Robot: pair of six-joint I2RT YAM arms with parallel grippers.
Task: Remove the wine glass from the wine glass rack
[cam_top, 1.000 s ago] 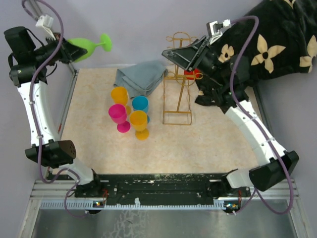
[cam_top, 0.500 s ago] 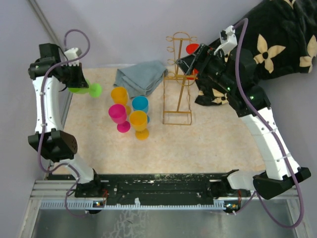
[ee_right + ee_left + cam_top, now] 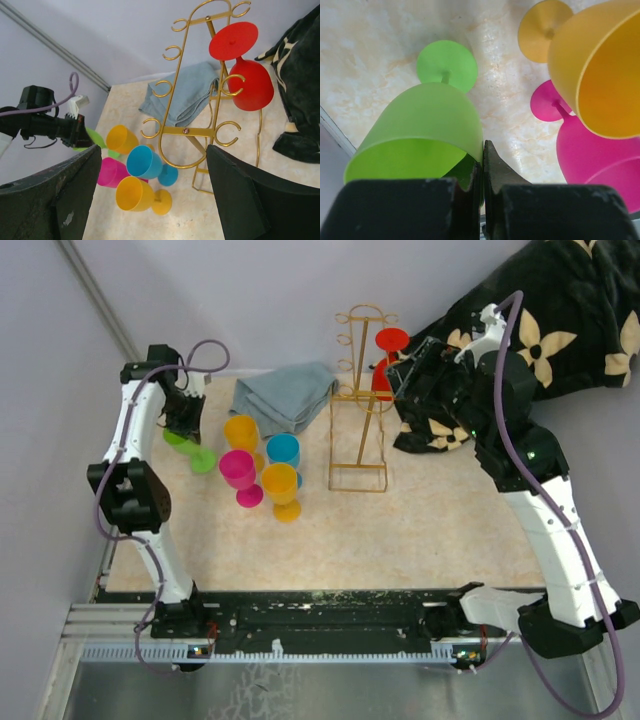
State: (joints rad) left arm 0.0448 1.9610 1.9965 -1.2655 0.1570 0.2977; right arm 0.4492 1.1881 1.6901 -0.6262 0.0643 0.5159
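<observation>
The gold wire wine glass rack [image 3: 360, 405] stands at the back of the mat. A red wine glass [image 3: 386, 360] hangs upside down from a hook on its right side [image 3: 248, 82]. My right gripper [image 3: 412, 375] hovers open just right of the rack, apart from the red glass, with nothing between its fingers [image 3: 154, 150]. My left gripper [image 3: 184, 420] is at the mat's left edge, shut on the rim of a green wine glass [image 3: 420, 132]. That glass is tilted, its foot [image 3: 203, 460] low over the mat.
A yellow [image 3: 241, 430], a blue [image 3: 283, 450], a pink [image 3: 237, 470] and an orange-yellow glass [image 3: 281, 483] stand clustered left of the rack. A grey-blue cloth [image 3: 287, 395] lies behind them. A black flowered fabric [image 3: 560, 320] covers the back right corner.
The left arm swung in from the far left and lowered the green glass beside the cluster. The right arm moved down and to the right from the rack, uncovering the red glass.
</observation>
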